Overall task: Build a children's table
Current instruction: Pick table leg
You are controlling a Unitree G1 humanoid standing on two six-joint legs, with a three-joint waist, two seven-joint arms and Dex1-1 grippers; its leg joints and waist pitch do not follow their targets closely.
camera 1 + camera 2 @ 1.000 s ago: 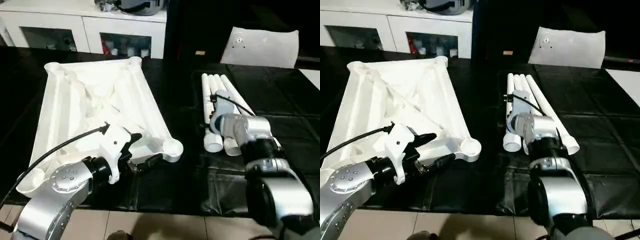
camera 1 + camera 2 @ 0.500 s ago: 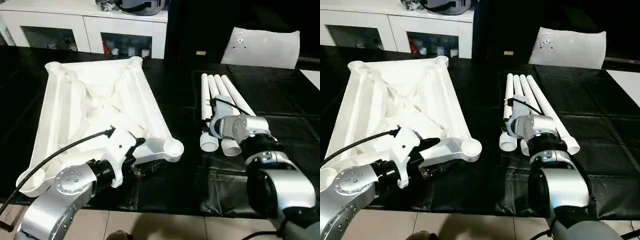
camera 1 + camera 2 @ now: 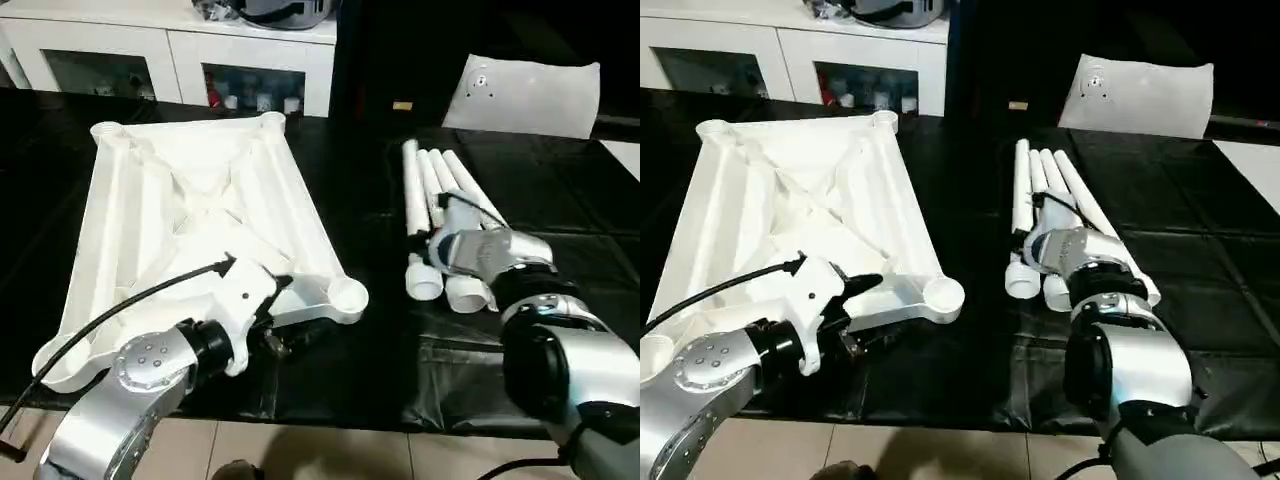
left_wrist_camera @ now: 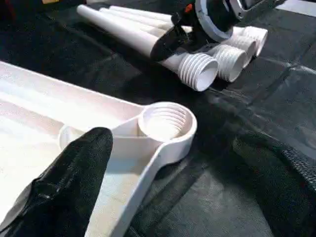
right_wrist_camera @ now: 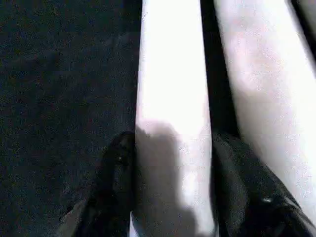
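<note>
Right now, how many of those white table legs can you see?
4 legs, lying side by side on the black mat right of the upturned tabletop. The right arm's fingers straddle the leftmost one; the arm hides parts of the others.

Right gripper point(image 5: 173, 197) contact with leg point(image 5: 173, 98) unclear; leg ends cropped.

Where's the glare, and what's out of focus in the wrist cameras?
Left eye view: the tabletop washes out under the light, ribs barely readable. Left wrist view: near finger blurred, socket sharp. Right wrist view: leg soft and overexposed, with a shadow across it.
</note>
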